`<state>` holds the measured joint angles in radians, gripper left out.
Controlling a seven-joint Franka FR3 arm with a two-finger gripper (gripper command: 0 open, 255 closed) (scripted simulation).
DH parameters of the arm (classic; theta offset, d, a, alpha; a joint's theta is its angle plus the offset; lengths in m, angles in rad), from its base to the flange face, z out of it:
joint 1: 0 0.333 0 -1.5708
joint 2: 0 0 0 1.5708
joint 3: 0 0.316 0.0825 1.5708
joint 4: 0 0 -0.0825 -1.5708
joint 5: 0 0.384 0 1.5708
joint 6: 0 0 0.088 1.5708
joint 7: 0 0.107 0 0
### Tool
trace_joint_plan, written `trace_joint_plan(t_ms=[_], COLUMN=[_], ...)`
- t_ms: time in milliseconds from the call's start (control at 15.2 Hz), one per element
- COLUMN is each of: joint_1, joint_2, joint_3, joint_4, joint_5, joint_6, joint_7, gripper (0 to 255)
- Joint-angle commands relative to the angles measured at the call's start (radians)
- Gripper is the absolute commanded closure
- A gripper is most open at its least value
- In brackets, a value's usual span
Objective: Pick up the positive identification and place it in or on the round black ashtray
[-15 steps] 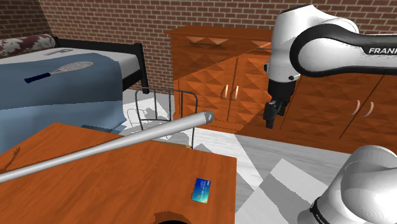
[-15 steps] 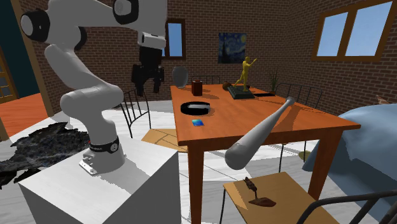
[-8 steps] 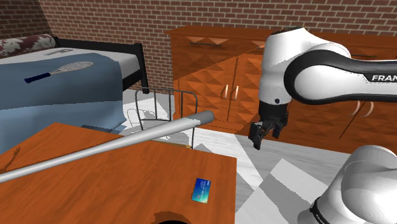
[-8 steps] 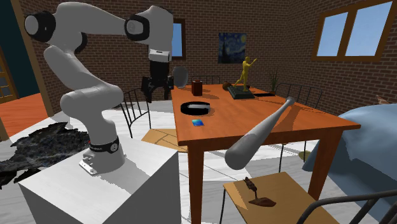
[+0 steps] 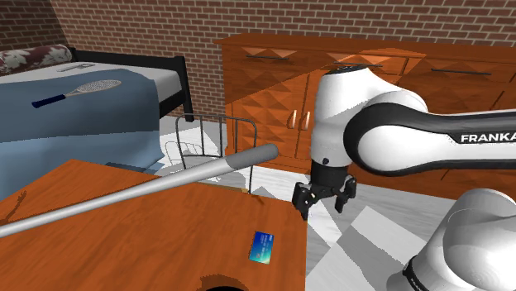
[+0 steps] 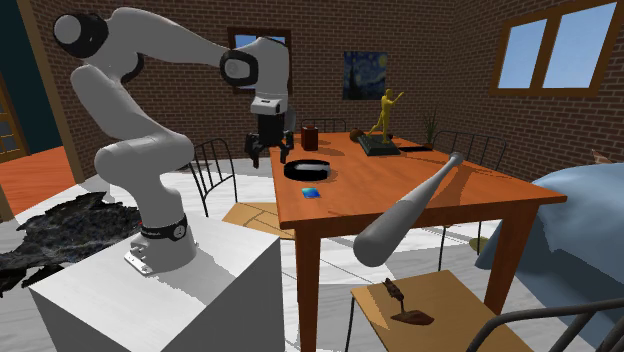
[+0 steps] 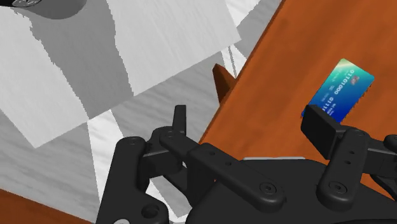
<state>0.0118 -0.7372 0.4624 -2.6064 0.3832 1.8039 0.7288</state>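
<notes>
Nearest in the second exterior view lies a grey baseball bat [image 6: 410,210], well apart from the round black ashtray [image 6: 308,177]. Its thick end juts past the edge of the table [image 6: 365,185]. Lying that far from the ashtray, it should not get in the way of any reach, as we judge it.

Next comes the positive identification, a blue card [image 6: 311,193], flat on the wood on the nearer side of the ashtray, close to it but not touching. Lying flat, it offers only thin edges to pinch. We expect the grasp to need a straight descent with one finger on each side of its narrow span. Being so near the ashtray, it should need only a short carry once lifted.

The ashtray itself sits upright with nothing in it that we can see, so the card can go straight in or across its rim.

Beyond the ashtray, toward the arm's stand, the end effector [image 6: 271,158] hangs above the table's edge and points downward. Its fingers stand apart with nothing between them, which suits an approach rather than a carry. In the wrist view one finger is over the floor and the other over the wood close to the card. So we judge it must shift from there to over the card before lowering.

Farther than the ashtray stand a dark mug [image 6: 309,137] and a yellow figurine [image 6: 384,115], clear of the route.
</notes>
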Motion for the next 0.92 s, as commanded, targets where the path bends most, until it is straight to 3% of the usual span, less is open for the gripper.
trace_joint_plan(t_ms=[0, 396, 726, 858], joint_1=[-0.004, -0.066, -0.169, -0.178], joint_2=[0.035, 0.214, 0.412, 0.437], joint_3=[0.058, 0.24, 0.408, 0.426], joint_4=[-0.001, 0.066, 0.158, 0.158], joint_5=[0.052, 0.137, 0.11, 0.1], joint_6=[0.056, 0.24, 0.41, 0.437], joint_7=[0.098, 0.37, 0.623, 0.643], gripper=[0, 0, 0, 0])
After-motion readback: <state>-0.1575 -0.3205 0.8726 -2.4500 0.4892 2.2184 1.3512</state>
